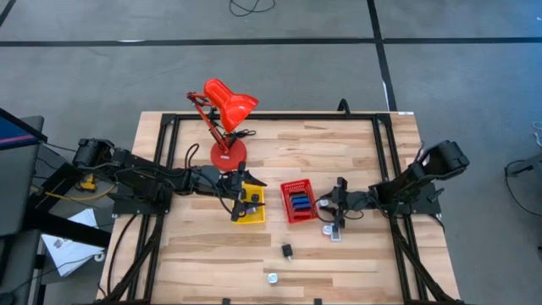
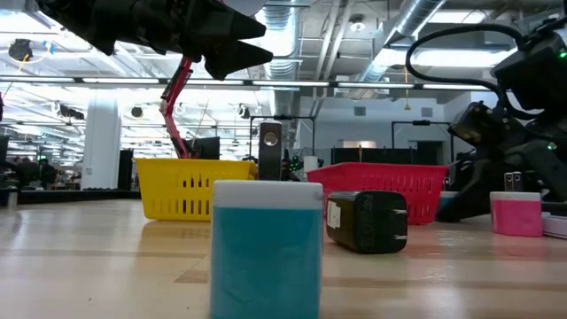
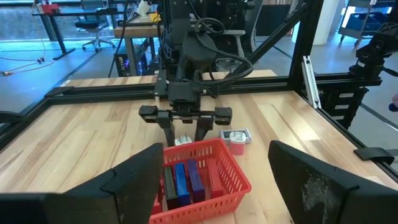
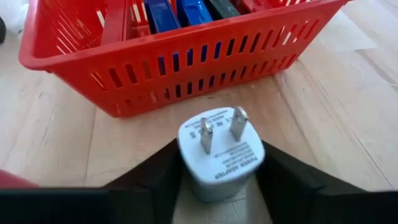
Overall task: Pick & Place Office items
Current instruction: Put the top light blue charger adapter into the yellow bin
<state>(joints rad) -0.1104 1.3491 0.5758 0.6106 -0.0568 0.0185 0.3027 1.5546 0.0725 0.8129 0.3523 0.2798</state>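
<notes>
A white plug adapter (image 4: 217, 155), its two prongs up, stands close beside the red tray (image 4: 186, 68), which holds blue, red and black flat pieces. My right gripper (image 4: 219, 171) is closing on the adapter; from across the table it shows behind the tray (image 3: 185, 132). My left gripper (image 3: 214, 186) hovers open over the yellow tray (image 1: 251, 206) and holds nothing. A pink-and-white piece (image 1: 336, 230), a black charger (image 1: 287, 250) and a teal block with a white cap (image 1: 272, 276) lie loose on the table. My right gripper straddles the white adapter at its two opposite side faces (image 4: 186, 165), one dark finger (image 4: 155, 177) on each side. The fingers come slanting down from the table's right side. The adapter sits upright, prongs toward the camera; whether it is off the table I cannot tell.
A red desk lamp (image 1: 224, 110) stands at the far side, its base behind the yellow tray. Black frame rails (image 1: 161, 144) run along the table's edges. Bare wood lies at the near left (image 1: 195, 254). Beyond the table is an open room with desks.
</notes>
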